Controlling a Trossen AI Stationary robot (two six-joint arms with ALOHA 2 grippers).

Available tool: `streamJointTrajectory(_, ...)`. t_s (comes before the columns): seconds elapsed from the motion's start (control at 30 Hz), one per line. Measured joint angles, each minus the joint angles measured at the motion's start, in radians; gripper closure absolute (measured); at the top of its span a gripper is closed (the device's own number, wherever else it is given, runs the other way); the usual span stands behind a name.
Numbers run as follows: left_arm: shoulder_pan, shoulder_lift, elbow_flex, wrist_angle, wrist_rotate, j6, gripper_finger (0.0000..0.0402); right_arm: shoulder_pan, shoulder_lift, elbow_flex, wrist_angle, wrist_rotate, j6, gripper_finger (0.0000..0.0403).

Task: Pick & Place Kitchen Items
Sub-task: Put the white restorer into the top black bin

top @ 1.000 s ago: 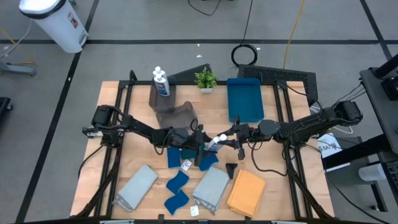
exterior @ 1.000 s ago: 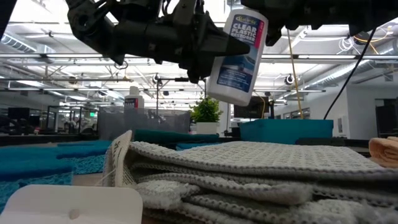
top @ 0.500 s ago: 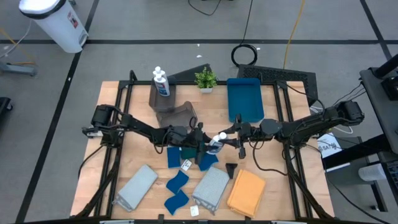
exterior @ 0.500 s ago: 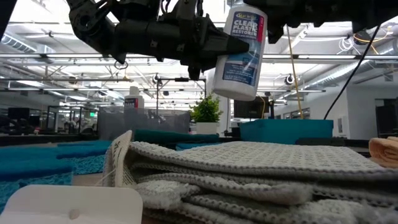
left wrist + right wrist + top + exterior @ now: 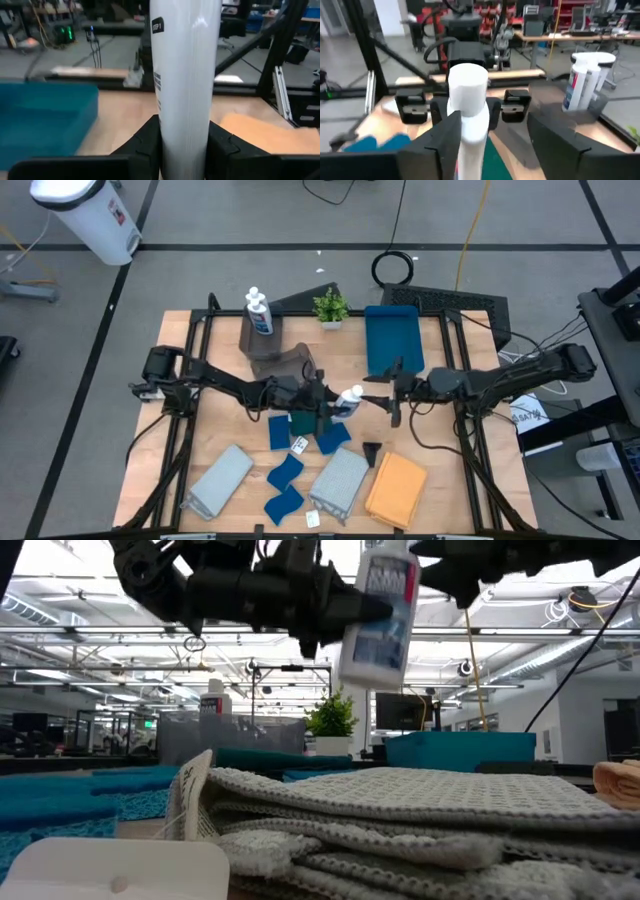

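Right hand (image 5: 393, 393) off bottle (image 5: 346, 401)

A small white bottle with a blue label (image 5: 346, 401) hangs above the middle of the table, nearly upright with its cap leaning right. Two more white bottles (image 5: 259, 311) stand upright at the far left. Blue sponges (image 5: 285, 473) lie scattered at the near middle. One grey cloth (image 5: 220, 479) lies near left, another (image 5: 341, 479) near centre, an orange cloth (image 5: 396, 490) to its right.
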Motion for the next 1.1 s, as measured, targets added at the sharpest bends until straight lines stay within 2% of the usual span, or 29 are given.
streamJointTrajectory(0.17,0.014,-0.107,0.009,0.037,-0.003,0.067,0.0307,-0.001,0.016,-0.013,-0.086,-0.012,-0.001,0.0149)
streamJointTrajectory(0.37,0.005,-0.175,0.003,-0.009,-0.003,0.117,0.0305,0.0,0.046,-0.025,-0.001,-0.017,0.022,0.0129)
streamJointTrajectory(0.47,-0.004,-0.182,0.006,0.001,-0.004,0.118,0.0306,0.0,0.075,-0.033,0.133,-0.022,0.019,0.0126)
streamJointTrajectory(0.7,-0.012,-0.18,0.005,-0.005,-0.007,0.118,0.0305,-0.002,0.234,-0.052,0.428,-0.122,0.011,0.0129)
streamJointTrajectory(0.93,-0.012,-0.178,0.005,-0.02,-0.007,0.11,0.0304,-0.002,0.407,-0.05,0.731,-0.121,-0.056,0.0136)
streamJointTrajectory(1.1,-0.012,-0.178,0.005,-0.032,-0.007,0.108,0.0301,-0.01,0.501,-0.049,0.854,-0.123,-0.06,0.0149)
